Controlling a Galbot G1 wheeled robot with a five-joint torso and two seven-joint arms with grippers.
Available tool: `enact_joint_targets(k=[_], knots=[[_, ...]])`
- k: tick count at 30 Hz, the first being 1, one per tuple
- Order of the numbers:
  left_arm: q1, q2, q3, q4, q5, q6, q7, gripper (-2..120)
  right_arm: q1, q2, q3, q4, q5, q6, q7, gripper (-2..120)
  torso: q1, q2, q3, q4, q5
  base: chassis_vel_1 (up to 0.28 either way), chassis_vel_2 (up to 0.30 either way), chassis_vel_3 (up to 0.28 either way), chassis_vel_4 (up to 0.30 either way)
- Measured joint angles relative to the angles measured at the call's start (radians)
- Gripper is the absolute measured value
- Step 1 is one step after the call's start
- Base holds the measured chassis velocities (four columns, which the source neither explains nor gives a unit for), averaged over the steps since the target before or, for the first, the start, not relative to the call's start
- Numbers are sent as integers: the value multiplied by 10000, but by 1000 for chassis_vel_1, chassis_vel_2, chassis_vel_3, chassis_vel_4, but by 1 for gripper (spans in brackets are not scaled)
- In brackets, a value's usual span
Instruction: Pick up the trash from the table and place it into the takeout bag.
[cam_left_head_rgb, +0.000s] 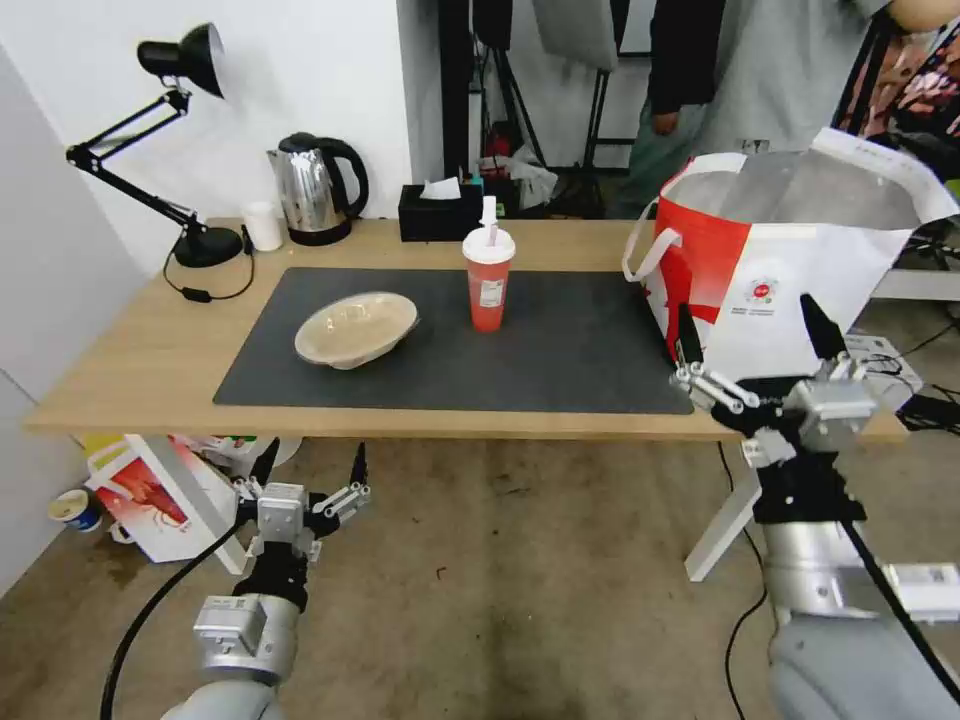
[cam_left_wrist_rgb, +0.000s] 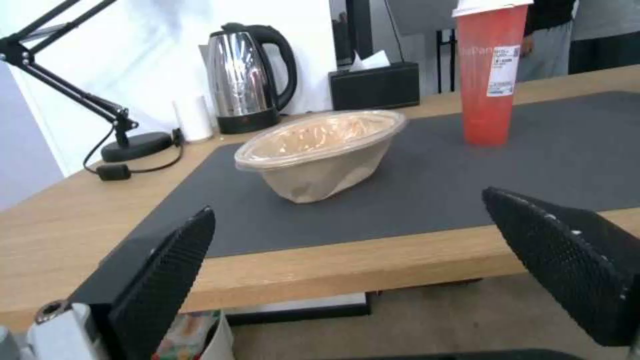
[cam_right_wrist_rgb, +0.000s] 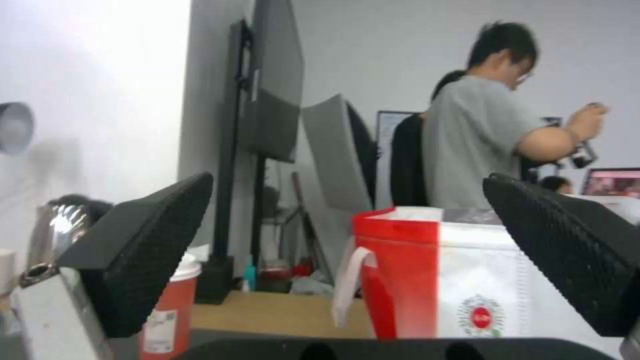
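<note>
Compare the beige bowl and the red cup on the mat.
The bowl is wide, shallow, beige and tilted; the cup is tall, narrow, red and upright. The cup has a white lid and straw; the bowl has a clear cover. Both sit on the dark mat, untouched.

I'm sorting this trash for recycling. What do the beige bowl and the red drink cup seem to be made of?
The beige bowl looks like matte moulded paper pulp: its side is dull and dented. A glossy clear film or lid seems to cover its top. The red drink cup looks like translucent plastic with a white plastic lid, a straw and a printed label.
</note>
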Motion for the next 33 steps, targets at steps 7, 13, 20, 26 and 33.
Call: enact_joint_targets(k=[7,13,20,26,33], knots=[[0,0,0,0,0,0,0,100,-740,528,-580,0,-985,832,507,100,0,1,0,-2,0,0,0,0,0],[0,0,0,0,0,0,0,100,-1220,851,-902,0,-1513,1586,490,100,0,0,0,-1,1,0,0,0,0],[0,0,0,0,0,0,0,100,-1667,1180,-1121,-854,-2071,2712,240,100,0,0,1,-1,3,0,0,0,0],[0,0,0,0,0,0,0,100,-1936,1205,-1376,-1339,-2413,3243,215,100,0,-2,0,-1,1,0,0,0,0],[0,0,0,0,0,0,0,100,-2191,1198,-1489,-1856,-2601,3746,238,100,2,-2,1,-1,2,0,0,0,0]])
